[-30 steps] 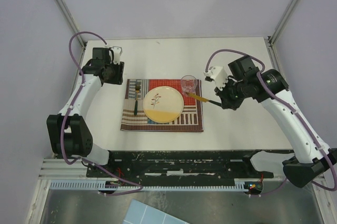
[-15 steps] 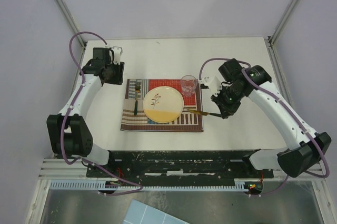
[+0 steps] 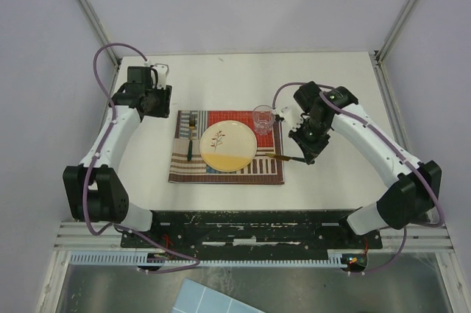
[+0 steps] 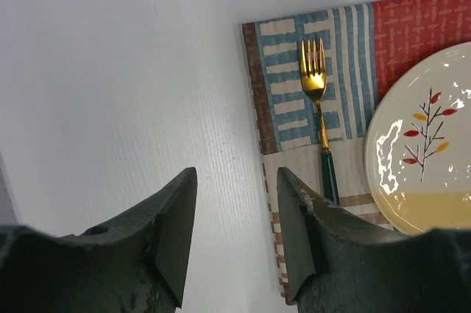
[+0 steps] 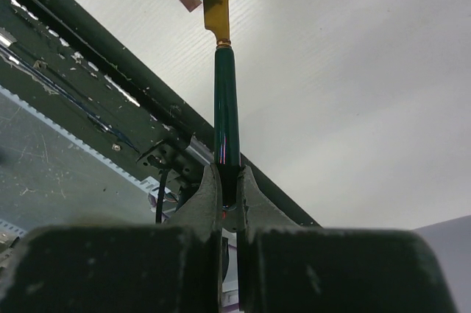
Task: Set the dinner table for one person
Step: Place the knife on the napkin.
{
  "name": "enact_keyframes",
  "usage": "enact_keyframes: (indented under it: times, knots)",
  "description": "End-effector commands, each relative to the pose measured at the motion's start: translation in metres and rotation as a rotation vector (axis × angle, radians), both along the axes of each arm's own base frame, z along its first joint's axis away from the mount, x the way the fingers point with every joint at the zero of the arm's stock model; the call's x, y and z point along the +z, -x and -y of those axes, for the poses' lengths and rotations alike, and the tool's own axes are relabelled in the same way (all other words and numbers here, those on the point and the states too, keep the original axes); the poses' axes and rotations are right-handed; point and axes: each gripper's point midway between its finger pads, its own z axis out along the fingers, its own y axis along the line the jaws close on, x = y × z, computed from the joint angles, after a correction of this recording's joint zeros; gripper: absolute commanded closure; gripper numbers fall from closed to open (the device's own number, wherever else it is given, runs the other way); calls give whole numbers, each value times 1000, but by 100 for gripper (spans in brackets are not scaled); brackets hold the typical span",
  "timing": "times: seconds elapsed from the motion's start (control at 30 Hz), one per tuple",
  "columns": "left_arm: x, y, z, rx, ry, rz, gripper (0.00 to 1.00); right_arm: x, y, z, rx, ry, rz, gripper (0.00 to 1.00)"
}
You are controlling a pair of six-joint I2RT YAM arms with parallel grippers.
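We note right gripper [image 3: 307,153] swung nearer; knife [image 3: 284,157] now at right edge of placemat [image 3: 221,174], handle clenched; left gripper [image 4: 236,213] parted, empty, above dinner table [image 3: 221,77].

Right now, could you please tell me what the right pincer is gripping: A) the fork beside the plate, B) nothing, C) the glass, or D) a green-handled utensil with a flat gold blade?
D: the right pincer is shut on the handle of the green-handled utensil, while the fork lies on the placemat and the glass stands free of it.
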Motion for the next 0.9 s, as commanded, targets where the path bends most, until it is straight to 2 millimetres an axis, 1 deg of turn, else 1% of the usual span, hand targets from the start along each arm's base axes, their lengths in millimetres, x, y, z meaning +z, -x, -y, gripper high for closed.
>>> enact_keyframes:
  times: [0.0, 0.3, 0.57, 0.7, 0.87]
  knots:
    - [25, -1, -1, 16, 1, 82, 46, 2, -18, -4, -63, 8, 50, 98]
    - [24, 3, -2, 30, 1, 85, 46, -5, -34, -2, -122, 49, 80, 98]
    - [23, 4, -1, 44, 16, 83, 46, -6, -44, -10, -157, 39, 73, 98]
    - [25, 6, -2, 45, 15, 87, 46, -7, -54, -18, -164, 23, 75, 98]
    - [26, 10, -3, 51, 15, 88, 46, -12, -57, -18, -176, 36, 70, 98]
